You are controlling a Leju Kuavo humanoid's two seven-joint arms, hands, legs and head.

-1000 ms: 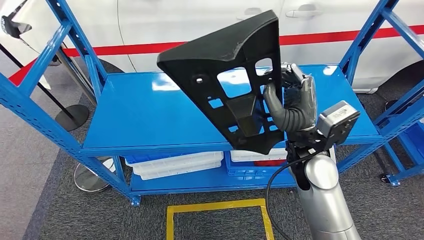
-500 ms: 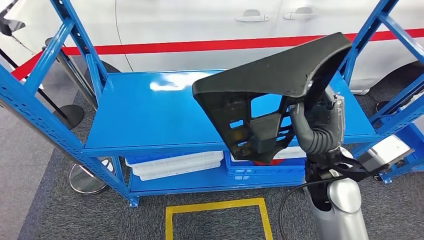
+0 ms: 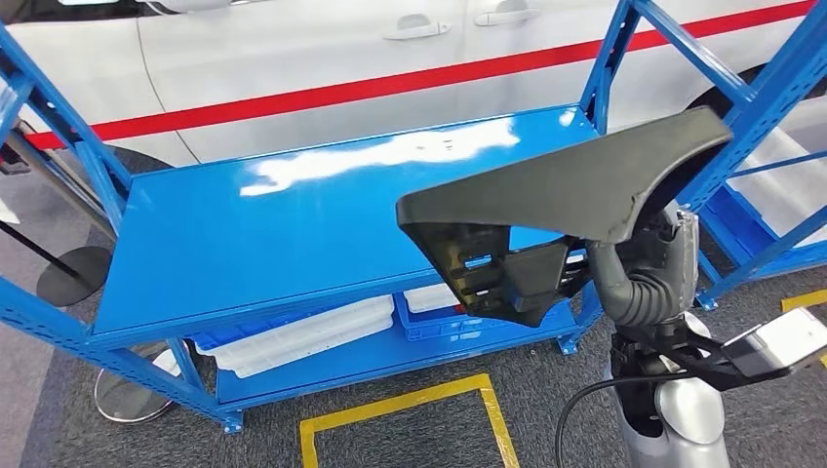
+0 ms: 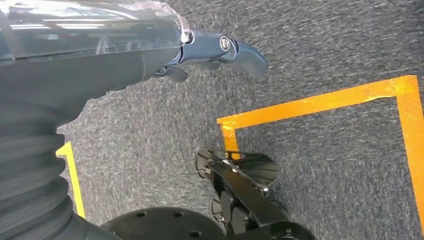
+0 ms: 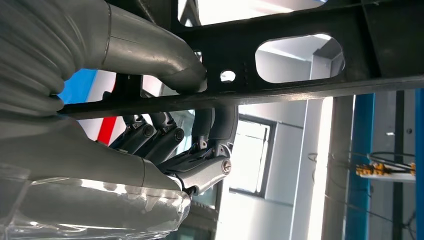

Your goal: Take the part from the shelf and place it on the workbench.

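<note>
1. Your right hand (image 3: 651, 263) grips the black part (image 3: 566, 190), raised off the blue shelf (image 3: 244, 234), over its right front corner.
2. Your left hand (image 4: 150, 55) hangs empty, fingers loose.
3. White trays (image 3: 293, 336) sit on the lower level.

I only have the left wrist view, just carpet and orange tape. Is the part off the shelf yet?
Observer: Yes. In the head view the black part is lifted above the blue shelf, touching nothing on it.
Operator: Which hand has it?
Observer: The right hand grips it from underneath; in the right wrist view its thumb lies across one of the part's bars.
Operator: And my left hand?
Observer: That one you see yourself: the left hand hangs over the carpet holding nothing. The head view adds white trays on the shelf's lower level.
Operator: Any workbench in sight?
Observer: I cannot pick one out; behind the shelf stands a white car behind a red barrier belt.
</note>
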